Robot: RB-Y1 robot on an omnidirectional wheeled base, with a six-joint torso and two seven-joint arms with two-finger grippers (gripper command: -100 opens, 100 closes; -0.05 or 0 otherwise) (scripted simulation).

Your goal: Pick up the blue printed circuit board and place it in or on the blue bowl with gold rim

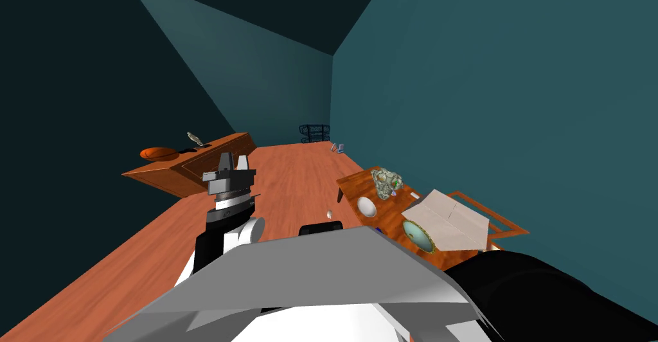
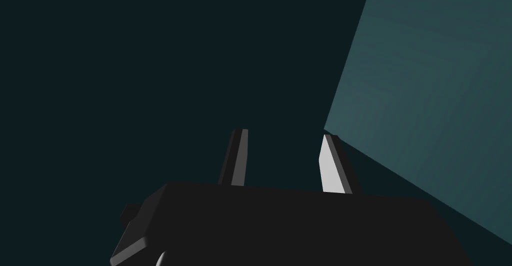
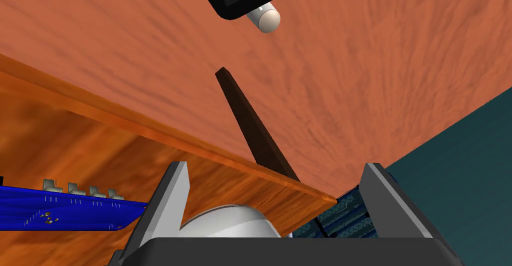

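Right pincer [image 3: 275, 168] is at the work: blades spread wide, nothing held, hanging over the edge of the table [image 3: 75, 143]. Judged a pre-grasp posture, with the mouth opened before closing in.

A white bowl [image 3: 230, 220] sits right in the pincer's mouth, between the blades. The blue circuit board [image 3: 70, 209] lies flat on the table outside one blade and just beside it, not between them. Taking the pincer's reach as 12 o'clock, the board is off at about 9. A sideways shift looks necessary, minding the white bowl.

In the head view the table stands at my 2 o'clock. The blue bowl with gold rim [image 1: 419, 235] lies at roughly 4 o'clock from the white bowl, against a folded beige sheet [image 1: 450, 219].

Left pincer [image 1: 232, 159] is raised at 11 o'clock, blades moderately parted and empty, likely parked clear of the job.

Farther off, at 10 o'clock, a wooden cabinet [image 1: 193, 168] carries an orange bowl [image 1: 159, 153] and a bird figure [image 1: 194, 140]. At 12 o'clock, by the far wall, stands a dark wire rack [image 1: 313, 132].
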